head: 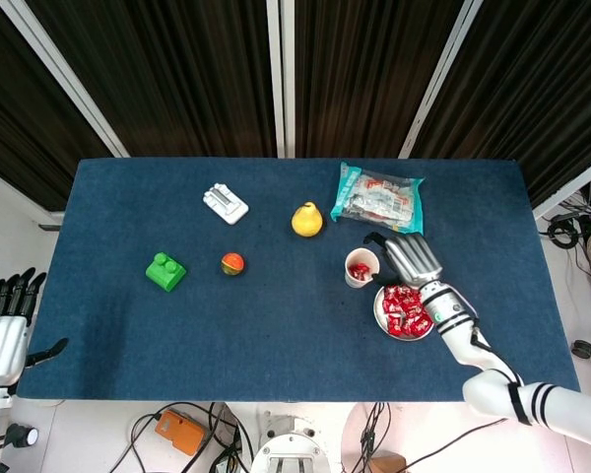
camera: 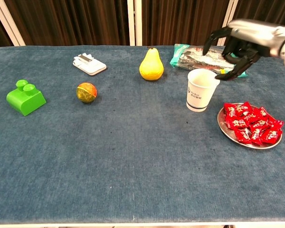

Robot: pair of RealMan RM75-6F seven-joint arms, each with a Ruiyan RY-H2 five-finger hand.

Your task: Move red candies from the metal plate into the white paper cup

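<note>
right hand (camera: pixel 237 47) fingers spread, empty, above white paper cup (camera: pixel 201 90), red candies (head: pixel 360 271) inside cup, more on metal plate (camera: pixel 222 126), left hand (head: pixel 5 310) off worktop, fingers apart

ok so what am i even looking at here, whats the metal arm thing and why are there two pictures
It is a two-armed robot with human-like hands, steered by a person. Both pictures show the same moment: the head view looks down from above, the chest view looks across the table.

The right hand hovers above the white paper cup, fingers spread, holding nothing. Red candy lies in the cup. The left hand waits off the table's edge, open.

On the blue table: a metal plate of red candies, a yellow pear, a snack bag, a small ball, a green block and a white gadget.
</note>
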